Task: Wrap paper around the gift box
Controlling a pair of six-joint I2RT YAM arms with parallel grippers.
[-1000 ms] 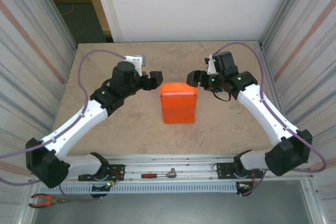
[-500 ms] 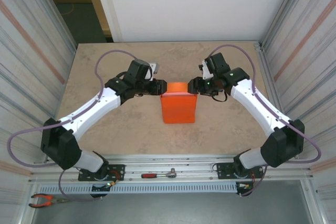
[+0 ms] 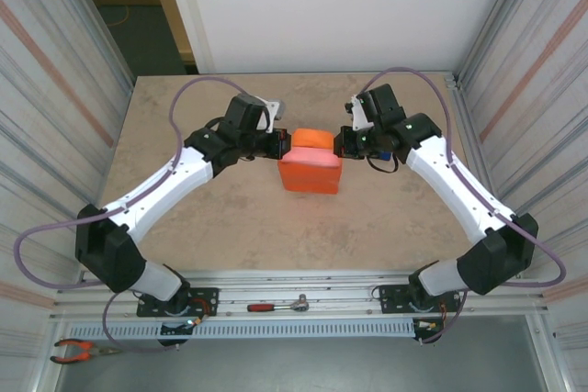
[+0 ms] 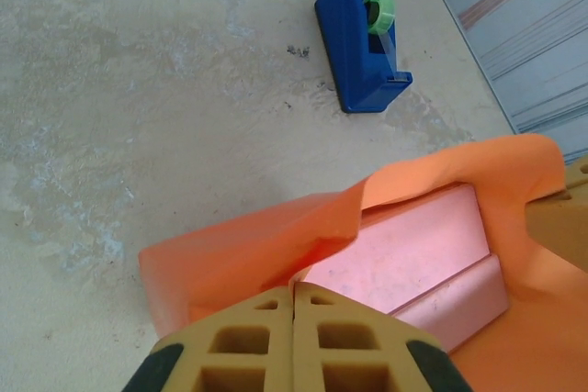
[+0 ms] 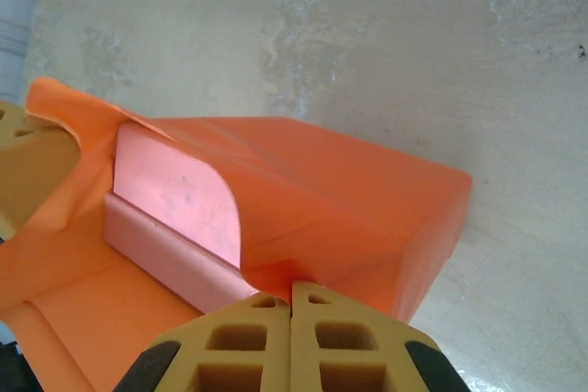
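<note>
**Desk:** Where is the gift box [image 4: 404,245]?

**Photographer:** Mid-table, half sleeved in the orange paper [image 3: 310,172]. Its pink top and one side show through the open ends in both wrist views, and the sheet's loose edges curl over it.

**Desk:** And the arms?

**Photographer:** The left gripper [image 3: 279,146] meets the parcel's left end and the right gripper [image 3: 341,142] its right end. Each pair of jaws is pressed together with no gap, tips touching a fold of the paper. Whether a sliver is pinched I cannot tell.

**Desk:** Room to move?

**Photographer:** Bare table [image 3: 230,218] lies wide on the near side of the parcel, and again on the far side up to the white wall [image 3: 349,6]. A blue tape dispenser [image 4: 356,39] with a green roll sits well apart from the paper's edge. A ratchet wrench [image 3: 280,305] lies on the rail at the near edge. Corrugated side walls [image 3: 55,89] close in left and right.
</note>
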